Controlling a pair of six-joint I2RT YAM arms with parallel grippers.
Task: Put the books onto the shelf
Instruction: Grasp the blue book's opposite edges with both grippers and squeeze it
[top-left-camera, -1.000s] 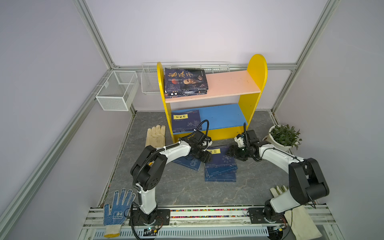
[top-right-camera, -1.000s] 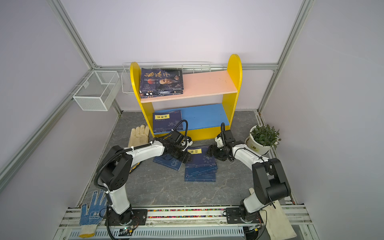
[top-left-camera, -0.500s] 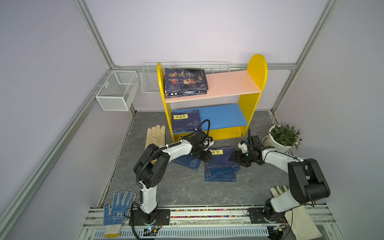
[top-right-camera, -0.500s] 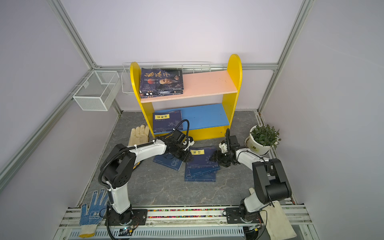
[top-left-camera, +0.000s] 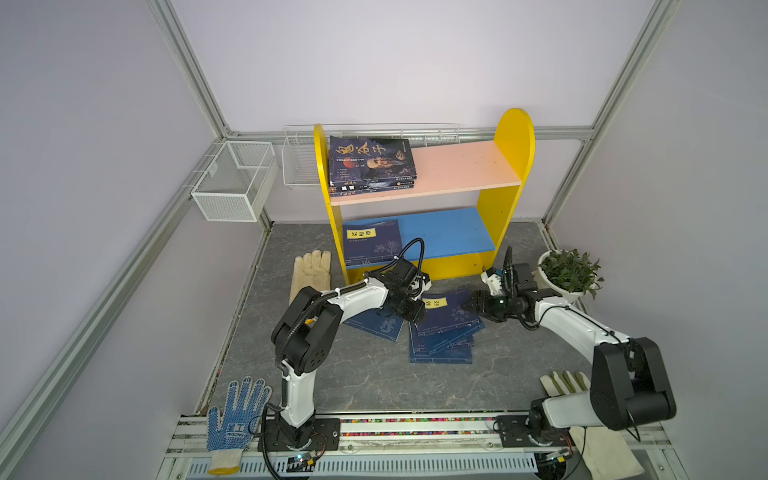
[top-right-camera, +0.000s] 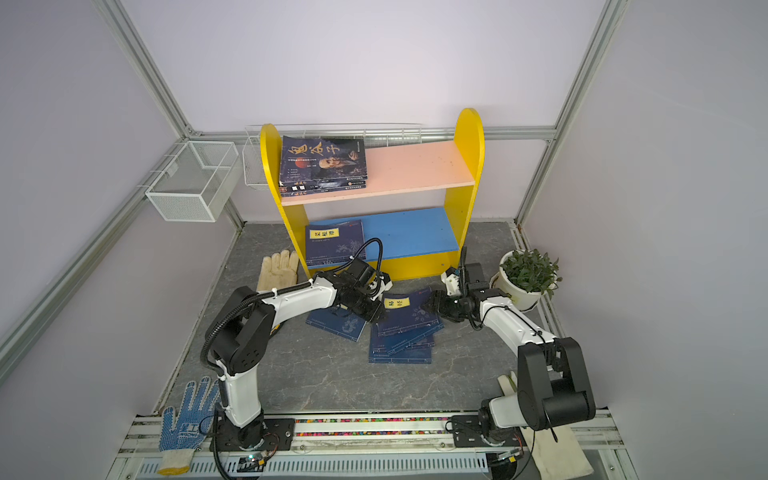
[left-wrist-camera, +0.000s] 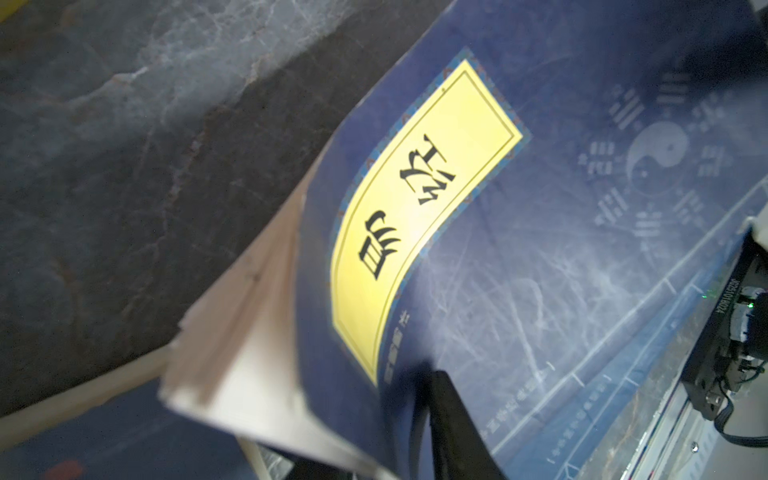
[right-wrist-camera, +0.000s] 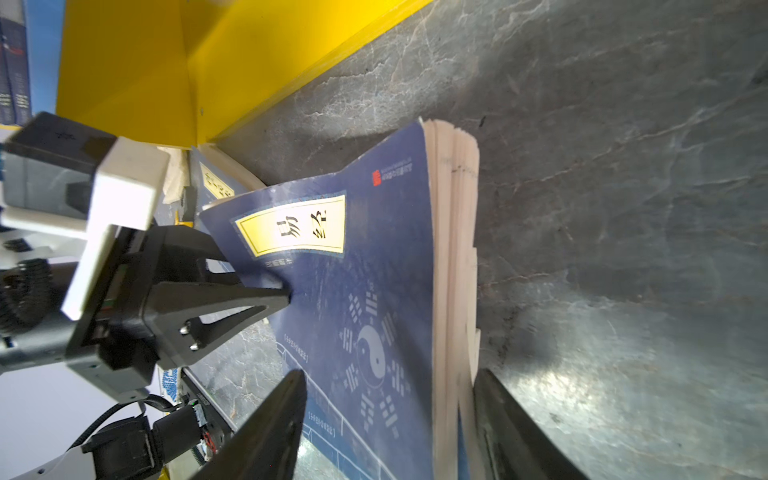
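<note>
The shelf (top-left-camera: 465, 166) (top-right-camera: 415, 166) stands at the back, with dark paperback books (top-left-camera: 370, 160) on its pink board and a navy book (top-left-camera: 372, 245) on the blue board. On the floor lies a fanned pile of navy books (top-left-camera: 440, 353). Its top book (top-left-camera: 451, 313) (top-right-camera: 411, 313) (left-wrist-camera: 540, 249) (right-wrist-camera: 374, 270) has a yellow label. My left gripper (top-left-camera: 415, 313) (top-right-camera: 376, 313) (right-wrist-camera: 274, 282) is shut on that book's left edge, one of its fingers (left-wrist-camera: 453, 424) on the cover. My right gripper (top-left-camera: 471, 305) (right-wrist-camera: 390, 374) is open, straddling the book's page edge. Another navy book (top-left-camera: 376, 324) lies under the left arm.
A potted plant (top-left-camera: 569, 274) stands close behind the right wrist. A cream glove (top-left-camera: 311, 270) lies left of the shelf, a blue dotted glove (top-left-camera: 237, 411) front left, a white glove (top-left-camera: 565, 384) front right. White wire baskets (top-left-camera: 232, 183) hang on the back left wall.
My left gripper has closed onto the top book's left edge. My right gripper has stayed at the book's right edge.
</note>
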